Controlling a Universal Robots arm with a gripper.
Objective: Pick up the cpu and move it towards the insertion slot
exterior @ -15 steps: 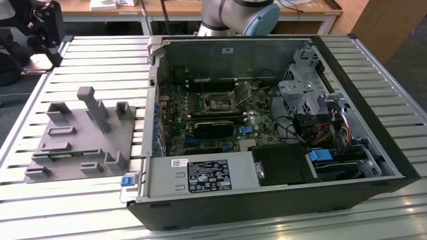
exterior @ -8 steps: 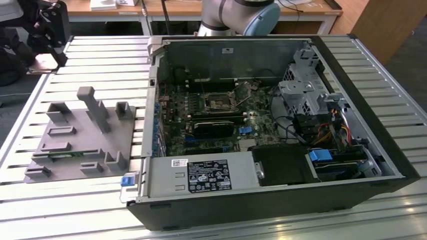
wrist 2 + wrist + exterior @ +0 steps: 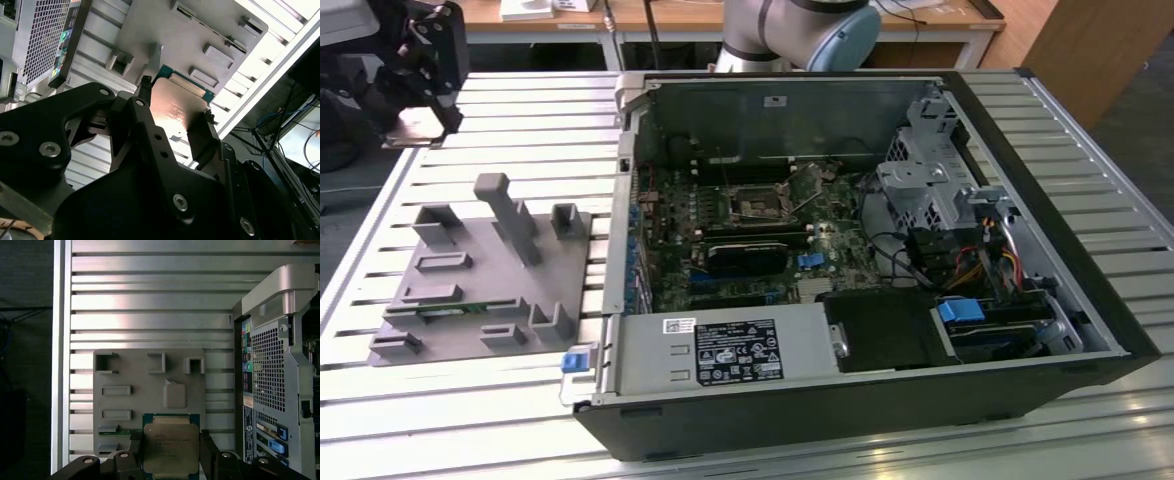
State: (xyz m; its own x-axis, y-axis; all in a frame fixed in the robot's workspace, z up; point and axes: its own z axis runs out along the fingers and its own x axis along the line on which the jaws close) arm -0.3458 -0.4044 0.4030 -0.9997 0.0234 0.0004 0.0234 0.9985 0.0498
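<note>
My gripper (image 3: pixel 171 450): pinching the processor chip between two black fingers (image 3: pixel 207 446), one on each of two opposite edges.
Processor chip (image 3: pixel 170 445): a small flat square with a silvery metal top on a green board. It lies flat between my fingers, metal face towards the first wrist camera. In the second wrist view the chip (image 3: pixel 180 107) catches a warm glare.
Where I am: in the exterior view my gripper (image 3: pixel 422 118) hangs over the far corner of the table on the exterior view's left, beyond the grey holder. A pale flat piece shows at its lower end.
Grey holder (image 3: pixel 150 385): a plastic block with raised posts and shallow pockets, resting on the table. The chip is lifted clear of it and overlaps one edge of it in the first wrist view.
Memory stick (image 3: pixel 111 430): thin and green, sitting in a pocket of the holder.
Socket (image 3: pixel 755 203): a square with a shiny metal frame and a dark centre, on the circuit board inside the open computer case. It is well apart from my gripper and the chip.
Computer case (image 3: pixel 881 300): black, lying on its side with the side panel off, just beside the holder.
Table (image 3: pixel 150 300): ribbed silver metal slats.
</note>
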